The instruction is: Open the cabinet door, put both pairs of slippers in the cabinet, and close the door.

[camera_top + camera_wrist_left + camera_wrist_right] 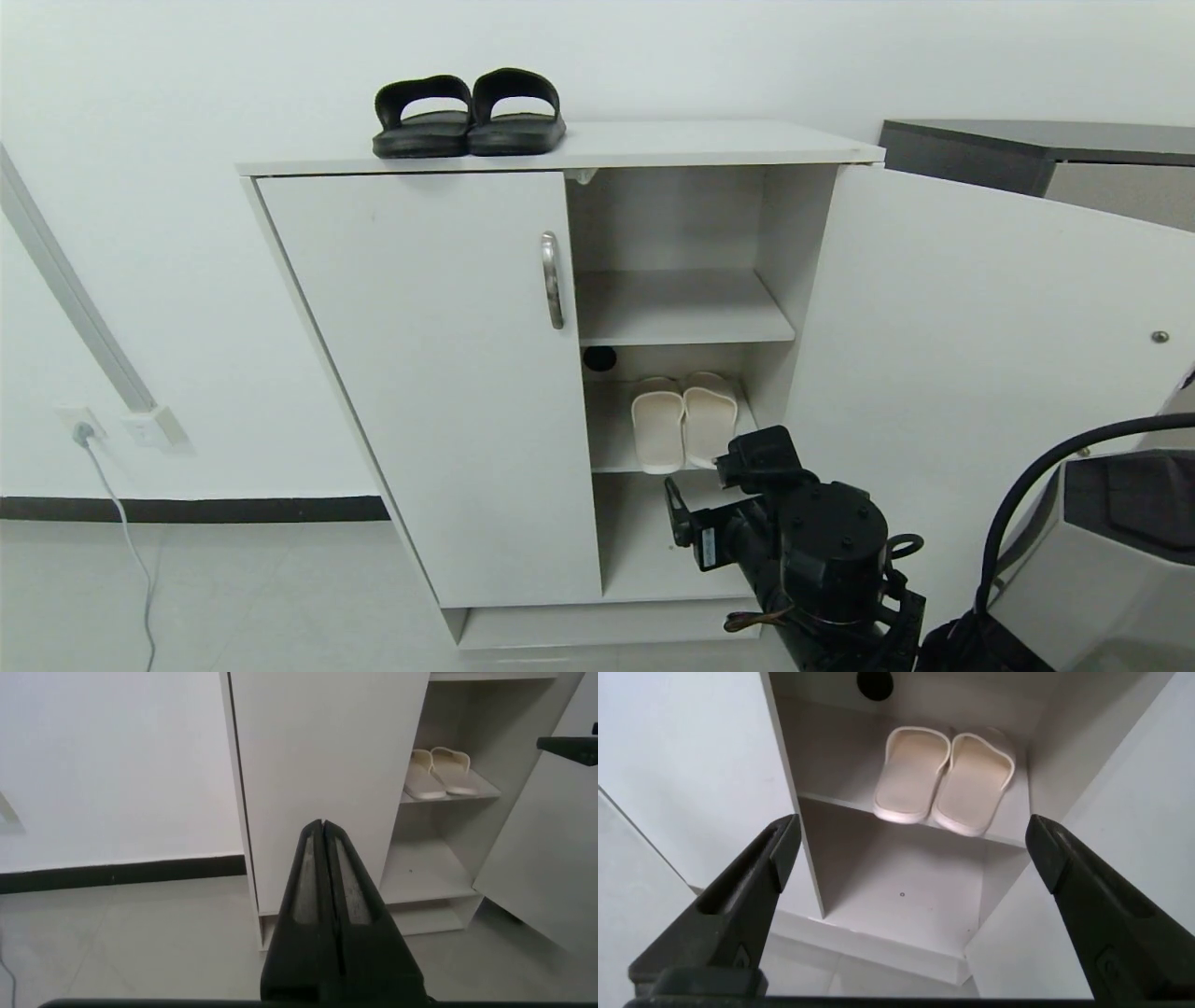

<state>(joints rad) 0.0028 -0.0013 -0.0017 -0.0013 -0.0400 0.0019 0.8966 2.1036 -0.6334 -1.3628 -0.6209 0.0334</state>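
A pair of black slippers point(470, 117) stands on top of the white cabinet point(653, 142). A pair of cream slippers point(683, 422) point(948, 775) point(439, 773) lies side by side on the middle shelf. The right door point(980, 373) is swung wide open, and the left door point(439, 373) point(327, 756) is closed. My right gripper point(714, 485) point(912, 829) is open and holds nothing, just in front of the open compartment and a little below the cream pair. My left gripper point(322, 826) is shut and holds nothing, low before the closed left door.
The upper shelf point(681, 308) and bottom shelf point(906, 891) are bare. A metal handle point(553, 280) runs along the left door's edge. A grey unit point(1036, 149) stands behind the open door. A wall socket with a cable point(84, 434) is at the left, above open floor point(233, 597).
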